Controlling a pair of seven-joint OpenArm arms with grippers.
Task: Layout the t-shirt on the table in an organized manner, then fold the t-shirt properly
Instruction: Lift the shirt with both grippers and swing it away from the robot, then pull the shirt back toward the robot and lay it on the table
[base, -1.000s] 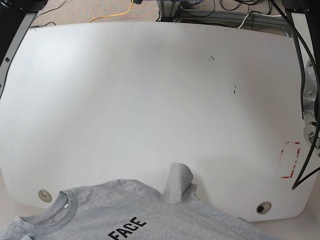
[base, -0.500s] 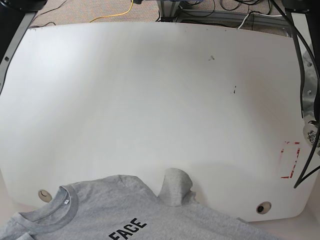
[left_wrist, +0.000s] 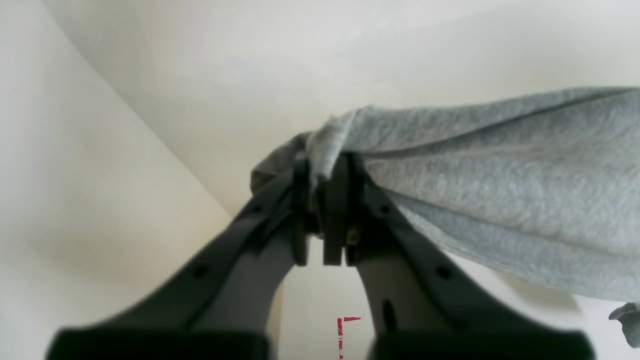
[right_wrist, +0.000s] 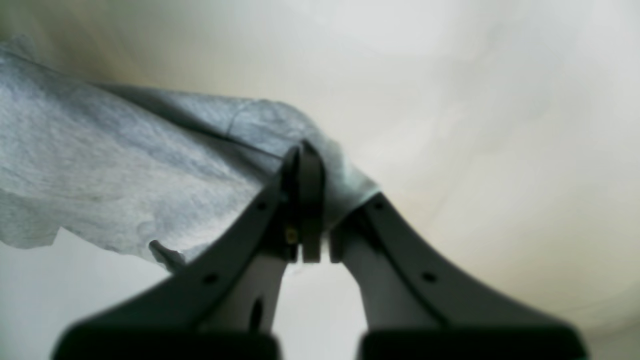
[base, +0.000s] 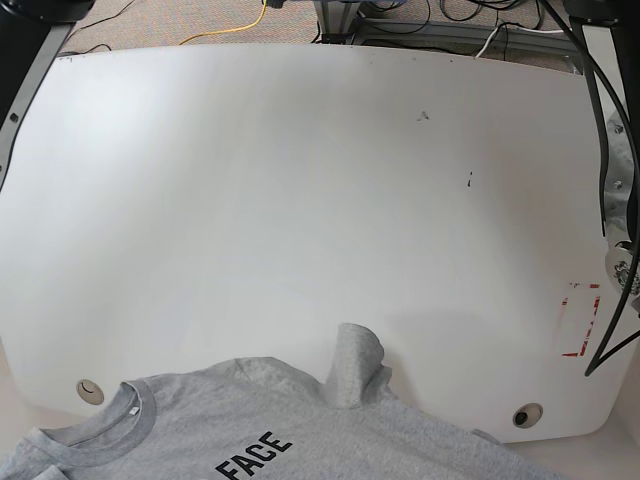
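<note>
I am pinching the soft heather-grey cotton t-shirt in both claws: my left gripper is clamping a bunched edge, the cloth running off to its right, and my right gripper is clamping another edge, the cloth running off to its left. The shirt is spanning between my arms, neither nearer. Its collar, one upturned sleeve and dark lettering are lying over the near edge of the smooth white table, the far side bare.
</note>
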